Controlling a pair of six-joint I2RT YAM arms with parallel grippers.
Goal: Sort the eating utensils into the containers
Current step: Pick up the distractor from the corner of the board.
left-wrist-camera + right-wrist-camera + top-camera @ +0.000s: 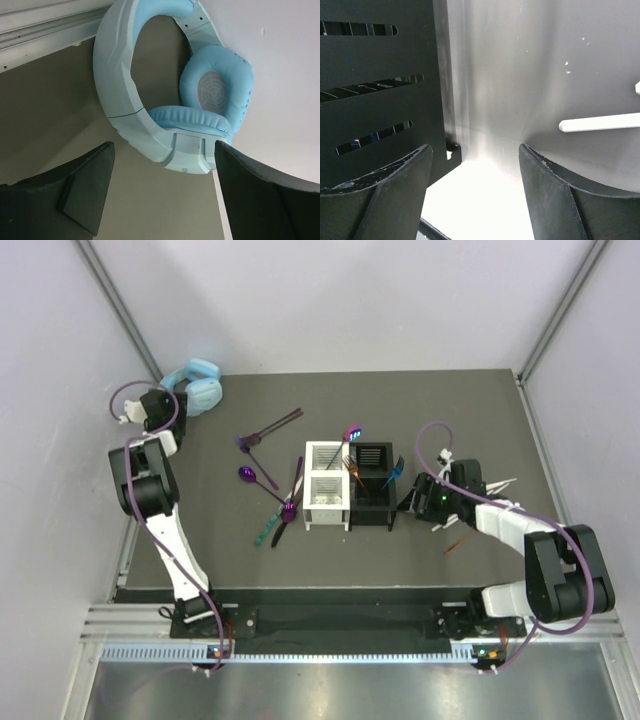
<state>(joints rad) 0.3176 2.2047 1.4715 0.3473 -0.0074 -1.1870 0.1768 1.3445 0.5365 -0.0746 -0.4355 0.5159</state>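
Left gripper (pixel 162 149) gapes wide and empty before the light-blue headphones (pixel 165 100), at the table's (pixel 450 405) 10 o'clock corner. Right gripper (pixel 474 150), fingers also spread and holding nothing, sits at 3 o'clock of the black caddy (pixel 372 485) (white sticks (pixel 500 483) lie just past it). Purple spoons and forks (pixel 246 474) and the green-handled knife (pixel 266 531) lie loose at 9 o'clock of the white caddy (pixel 325 498).

Dark grey bench (pixel 330 565), matte. White caddy (pixel 325 487) and black caddy (pixel 373 485) stand side by side, touching, at mid-bench. Loose purple spoons and forks (pixel 258 477) are scattered flat to the left of the white caddy, and a green-handled knife (pixel 268 528) lies among them at the near end. Light-blue headphones (pixel 199 382) sit at the far left corner. On the right side there is a white stick (pixel 502 483) and, nearer, a brown stick (pixel 459 544).
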